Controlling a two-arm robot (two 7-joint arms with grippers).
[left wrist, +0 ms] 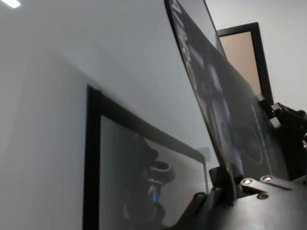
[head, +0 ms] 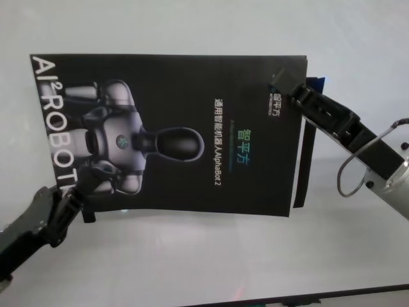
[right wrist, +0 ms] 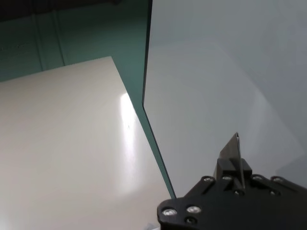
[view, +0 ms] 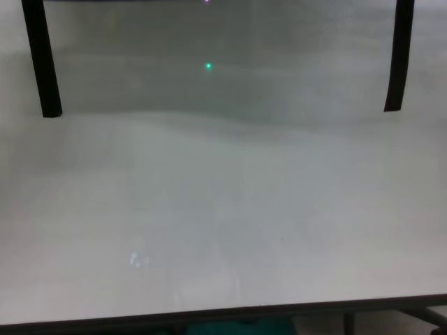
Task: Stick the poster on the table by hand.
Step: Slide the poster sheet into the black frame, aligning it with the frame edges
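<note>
The poster (head: 179, 128), a black glossy sheet with a silver robot figure and white lettering, is held up off the table (head: 192, 268) and lies sideways in the head view. My left gripper (head: 69, 195) is shut on the poster's near left corner. Its fingers pinch the poster edge (left wrist: 230, 110) in the left wrist view. My right gripper (head: 285, 86) is shut on the far right corner. The right wrist view shows that gripper (right wrist: 233, 160) clamped on the sheet's pale back (right wrist: 216, 72), above the white table (right wrist: 62, 143).
A narrow black tape strip (head: 300, 169) on the table shows past the poster's right edge, and another short one (head: 89, 217) sits by my left gripper. In the chest view two strips (view: 43, 63) (view: 398, 56) lie stuck on the table (view: 223, 230), whose dark front edge (view: 223, 314) runs along the bottom.
</note>
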